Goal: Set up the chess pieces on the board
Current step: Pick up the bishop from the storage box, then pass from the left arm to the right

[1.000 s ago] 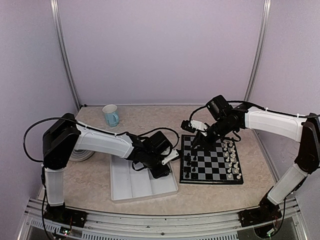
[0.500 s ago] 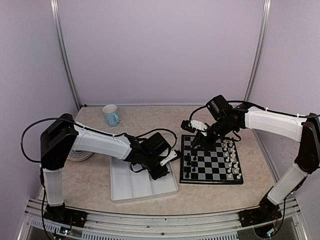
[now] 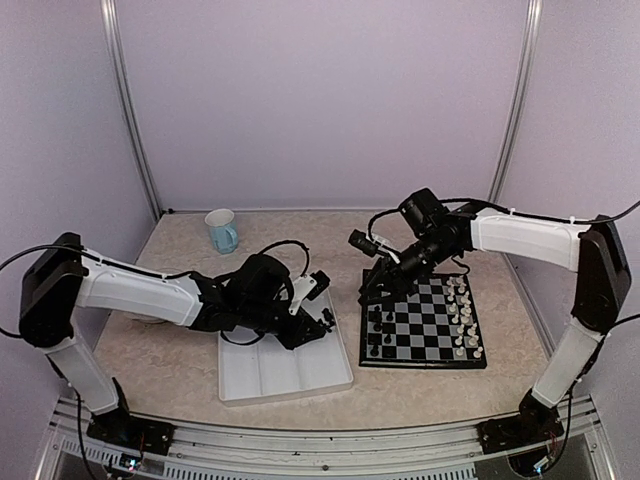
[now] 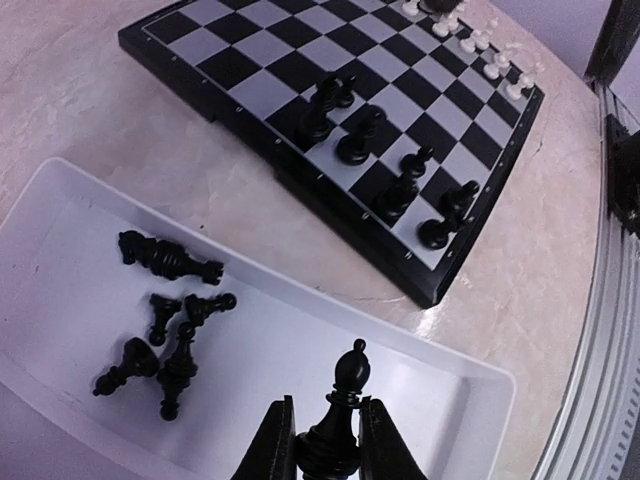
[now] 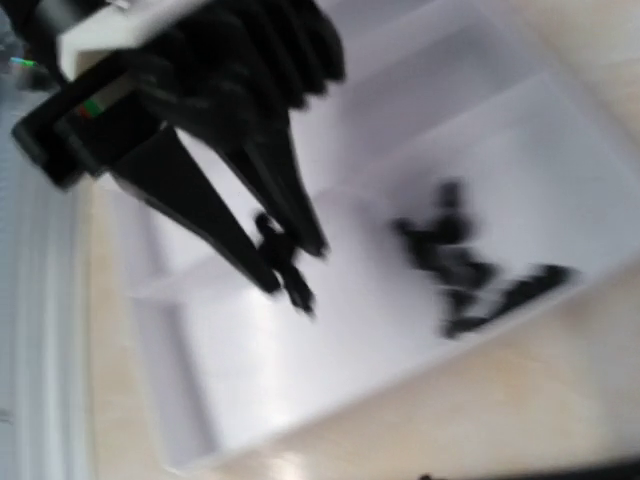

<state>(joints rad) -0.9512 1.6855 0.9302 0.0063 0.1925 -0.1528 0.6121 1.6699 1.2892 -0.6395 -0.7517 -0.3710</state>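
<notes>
Chessboard (image 3: 428, 325) lies on the right half of a table (image 3: 300, 240), seen from above. A white tray (image 3: 270, 372) sits just beside its left edge, and a blue mug (image 3: 222, 231) stands well behind. Black chess pieces (image 3: 376, 332) stand along the board's left columns, white pieces (image 3: 465, 320) along its right.

The left gripper (image 3: 325, 318) hangs over the tray's far right corner. The right gripper (image 3: 371, 288) hangs at the board's far left corner, too small from above to tell whether its fingers are apart.

The left wrist camera adds detail. Its two fingers (image 4: 275, 445) are clamped on one upright black piece (image 4: 342, 400) with a round knobbed head, above the tray floor. Several loose black pieces (image 4: 165, 330) lie toppled there.

The right wrist view is blurred. It shows that same grip from the opposite side, but not its own fingers.
</notes>
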